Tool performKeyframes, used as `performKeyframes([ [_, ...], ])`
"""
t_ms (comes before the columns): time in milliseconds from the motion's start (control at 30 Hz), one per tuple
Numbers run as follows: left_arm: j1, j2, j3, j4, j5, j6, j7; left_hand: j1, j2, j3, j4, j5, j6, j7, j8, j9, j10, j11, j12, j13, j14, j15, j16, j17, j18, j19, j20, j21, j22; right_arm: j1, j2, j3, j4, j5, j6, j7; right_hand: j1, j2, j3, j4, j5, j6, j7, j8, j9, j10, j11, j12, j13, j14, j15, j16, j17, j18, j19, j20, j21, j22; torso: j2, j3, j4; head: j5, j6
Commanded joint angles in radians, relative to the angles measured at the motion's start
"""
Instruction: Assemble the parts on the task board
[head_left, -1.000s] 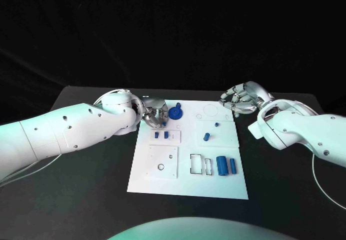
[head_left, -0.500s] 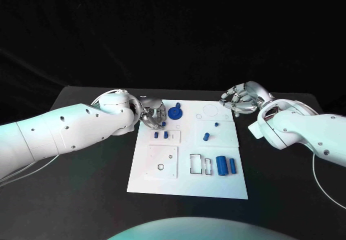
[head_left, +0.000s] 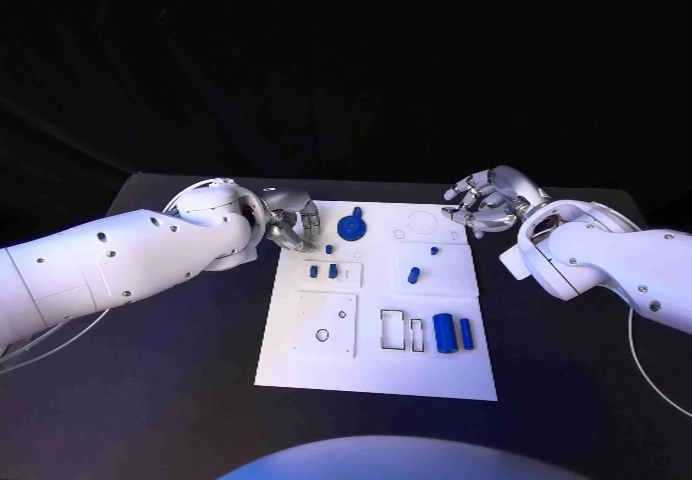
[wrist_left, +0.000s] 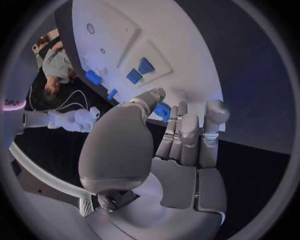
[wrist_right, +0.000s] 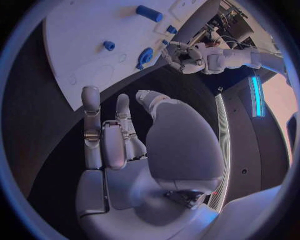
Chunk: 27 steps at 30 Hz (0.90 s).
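Observation:
The white task board (head_left: 378, 365) lies mid-table. At its far left end stands a blue knob (head_left: 356, 222), with a small blue piece (head_left: 330, 248) just in front of it. Two small blue blocks (head_left: 323, 270) sit on a raised plate, a blue peg (head_left: 414, 272) lies mid-board, and two blue cylinders (head_left: 453, 332) lie at the near right. My left hand (head_left: 293, 222) hovers at the board's far left corner, fingers fairly straight and thumb opposed; the small blue piece (wrist_left: 162, 111) shows just past its fingertips. My right hand (head_left: 488, 200) hangs off the far right corner, fingers spread, holding nothing.
A square plate with two holes (head_left: 325, 325) and empty rectangular slots (head_left: 400, 328) lie on the board's near half. Black table (head_left: 173, 380) surrounds the board on both sides. The right wrist view shows the board (wrist_right: 81, 40), the knob (wrist_right: 145, 56) and my left hand (wrist_right: 184, 57).
My left hand has drawn back to the left, away from the blue knob, and the small blue piece in front of the knob now shows. The right hand has barely moved.

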Motion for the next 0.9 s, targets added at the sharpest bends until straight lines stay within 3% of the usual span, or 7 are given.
performKeyframes([
  [33, 0.001, -0.024, 0.004, 0.009, 0.296, -0.060, 0.128, -0.021, -0.006, -0.029, 0.016, -0.007, -0.004, 0.011, 0.012, -0.004, -0.039, 0.009, 0.002, -0.004, -0.130, 0.010, -0.107, -0.188, 0.039, -0.112, 0.009, -0.212, 0.011, -0.001, -0.001, 0.000, -0.006, -0.134, 0.152, 0.019, 0.007, -0.005, 0.017, -0.013, -0.024, -0.011, 0.008, -0.007, -0.008, 0.008, 0.009, -0.078, -0.060, 0.025, 0.012, 0.029, 0.039, -0.004, 0.036, 0.004, 0.064, 0.044, -0.002, 0.0011, -0.0004, -0.005, 0.003],
  [167, 0.002, -0.065, 0.007, 0.017, 0.634, -0.088, 0.244, -0.050, 0.007, -0.087, 0.063, -0.017, -0.009, 0.023, 0.023, -0.008, -0.050, 0.016, 0.037, 0.002, -0.204, 0.018, -0.150, -0.268, 0.053, -0.166, 0.019, -0.336, -0.036, -0.001, -0.001, 0.000, -0.012, -0.310, 0.243, 0.008, 0.001, -0.015, 0.016, -0.044, -0.045, 0.016, 0.017, -0.012, -0.020, -0.010, 0.027, -0.220, -0.164, 0.039, 0.026, 0.054, 0.073, -0.014, 0.064, 0.016, 0.128, 0.093, -0.002, -0.0008, 0.0018, -0.008, 0.006],
  [400, 0.001, -0.111, 0.007, 0.043, 1.102, -0.107, 0.387, -0.010, 0.084, -0.065, 0.101, -0.002, -0.005, 0.012, 0.044, -0.015, 0.002, 0.000, 0.090, 0.005, -0.205, 0.005, -0.160, -0.312, 0.057, -0.142, 0.011, -0.386, -0.072, -0.007, -0.001, 0.000, -0.003, -0.529, 0.313, -0.017, 0.016, -0.011, 0.011, -0.083, -0.064, 0.053, 0.013, -0.019, -0.034, -0.007, 0.033, -0.320, -0.247, 0.044, 0.032, 0.070, 0.094, -0.017, 0.072, 0.023, 0.158, 0.120, -0.002, -0.0014, -0.0004, -0.033, 0.015],
  [433, 0.001, -0.117, 0.007, 0.049, 1.155, -0.105, 0.401, -0.045, 0.091, -0.078, 0.140, -0.042, 0.015, 0.002, 0.061, -0.010, 0.029, -0.010, 0.101, 0.004, -0.192, -0.001, -0.160, -0.321, 0.057, -0.128, 0.005, -0.392, -0.078, -0.009, -0.001, 0.000, 0.001, -0.559, 0.318, -0.025, 0.018, -0.009, 0.013, -0.086, -0.065, 0.061, 0.010, -0.018, -0.036, -0.004, 0.031, -0.327, -0.255, 0.044, 0.032, 0.072, 0.096, -0.017, 0.073, 0.022, 0.163, 0.124, -0.002, -0.0015, -0.0004, -0.035, 0.016],
  [467, 0.001, -0.123, 0.007, 0.057, 1.202, -0.101, 0.414, -0.059, 0.086, -0.090, 0.153, -0.047, 0.028, -0.003, 0.074, -0.005, 0.038, -0.013, 0.105, 0.003, -0.188, -0.004, -0.160, -0.325, 0.056, -0.124, 0.003, -0.394, -0.080, -0.011, -0.001, 0.000, 0.006, -0.587, 0.321, -0.035, 0.019, -0.007, 0.015, -0.088, -0.064, 0.068, 0.007, -0.019, -0.037, -0.001, 0.030, -0.333, -0.260, 0.045, 0.030, 0.075, 0.099, -0.018, 0.074, 0.022, 0.166, 0.127, -0.001, -0.0017, -0.0002, -0.038, 0.018],
  [733, 0.000, -0.150, 0.005, 0.098, 1.342, -0.099, 0.472, -0.084, 0.067, -0.132, 0.185, -0.043, 0.011, -0.004, 0.083, 0.000, 0.055, -0.019, 0.110, -0.004, -0.176, -0.011, -0.163, -0.342, 0.055, -0.106, -0.007, -0.411, -0.091, -0.022, 0.007, 0.000, 0.020, -0.698, 0.318, -0.100, 0.024, -0.007, 0.025, -0.099, -0.088, 0.090, 0.006, -0.028, -0.046, 0.019, 0.029, -0.357, -0.289, 0.052, 0.029, 0.092, 0.122, -0.028, 0.098, 0.020, 0.223, 0.168, -0.002, -0.0034, 0.0017, -0.054, 0.017],
  [900, 0.000, -0.156, 0.004, 0.122, 1.363, -0.105, 0.484, -0.079, 0.070, -0.132, 0.184, -0.044, 0.008, -0.004, 0.082, -0.001, 0.058, -0.020, 0.110, -0.005, -0.176, -0.012, -0.164, -0.344, 0.055, -0.105, -0.007, -0.413, -0.092, -0.030, 0.021, 0.000, 0.016, -0.725, 0.309, -0.128, 0.035, -0.002, 0.046, -0.110, -0.093, 0.101, 0.012, -0.035, -0.051, 0.029, 0.033, -0.372, -0.306, 0.053, 0.032, 0.097, 0.129, -0.031, 0.104, 0.022, 0.239, 0.181, 0.000, -0.0020, 0.0017, -0.049, 0.018],
])
